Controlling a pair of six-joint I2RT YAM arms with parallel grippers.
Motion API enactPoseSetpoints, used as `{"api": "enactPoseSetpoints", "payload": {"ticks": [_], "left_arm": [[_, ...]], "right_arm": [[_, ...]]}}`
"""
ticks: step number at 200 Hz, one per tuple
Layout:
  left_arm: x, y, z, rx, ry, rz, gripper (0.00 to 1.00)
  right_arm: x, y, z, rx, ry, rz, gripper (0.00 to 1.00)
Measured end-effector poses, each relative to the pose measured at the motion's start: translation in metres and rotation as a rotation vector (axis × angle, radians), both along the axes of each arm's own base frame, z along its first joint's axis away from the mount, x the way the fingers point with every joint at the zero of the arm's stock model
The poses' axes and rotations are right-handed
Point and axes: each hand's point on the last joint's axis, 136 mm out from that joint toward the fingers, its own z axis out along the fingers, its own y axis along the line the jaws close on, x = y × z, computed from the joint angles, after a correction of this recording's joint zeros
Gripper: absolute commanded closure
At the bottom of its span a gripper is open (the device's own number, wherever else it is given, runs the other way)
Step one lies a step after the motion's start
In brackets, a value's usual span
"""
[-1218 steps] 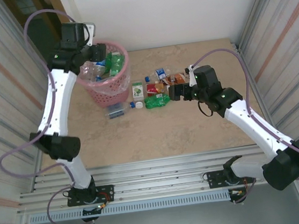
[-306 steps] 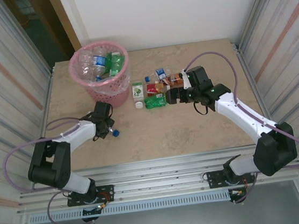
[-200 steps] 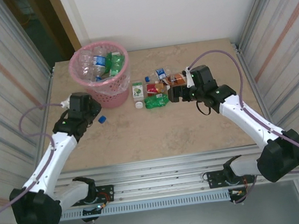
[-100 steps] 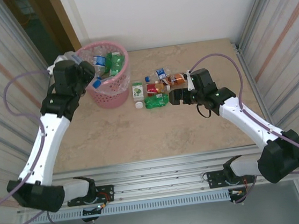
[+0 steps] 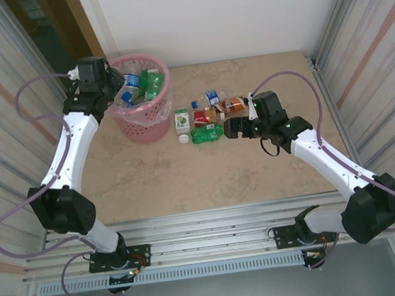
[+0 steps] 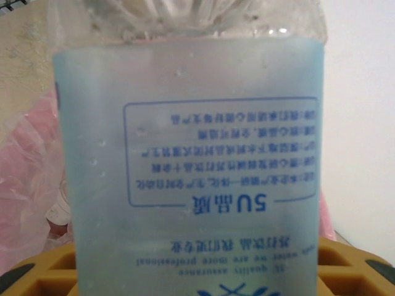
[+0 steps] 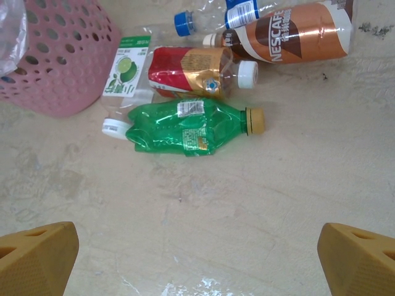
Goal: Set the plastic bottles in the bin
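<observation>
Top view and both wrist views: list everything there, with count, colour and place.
bin: one, pink lattice, far left of the table.
binned bottles: several, clear and green, inside the bin.
held bottle: one, clear with a pale blue label, over the bin's left rim.
loose bottles: about five, green, red-labelled, brown and clear, clustered on the table right of the bin.
table: one, beige.
left gripper: shut on the held bottle.
right gripper: open, above the table near the loose bottles.

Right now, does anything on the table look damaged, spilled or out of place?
The green plastic bottle with a tan cap lies sideways, dented and flattened, on the beige table near the pink lattice bin. The brown Nescafe bottle beyond it lies sideways too. No spilled liquid shows.
</observation>
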Motion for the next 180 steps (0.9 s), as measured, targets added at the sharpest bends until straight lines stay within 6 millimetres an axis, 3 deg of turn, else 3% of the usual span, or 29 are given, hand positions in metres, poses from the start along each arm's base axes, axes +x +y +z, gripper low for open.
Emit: {"api": "enactPoseSetpoints", "payload": {"ticks": [49,99,180], "left_arm": [[-0.002,0.0,-0.013,0.001,0.051,0.005,0.34],[-0.004,-0.001,-0.027,-0.022,0.078,0.009,0.3],[-0.002,-0.002,-0.027,-0.024,0.071,0.011,0.39]], "right_arm": [[0.0,0.0,0.001,0.004,-0.001,-0.002,0.02],[0.002,0.002,0.003,0.015,-0.011,-0.001,0.02],[0.002,0.006,0.001,0.034,0.002,0.003,0.02]]}}
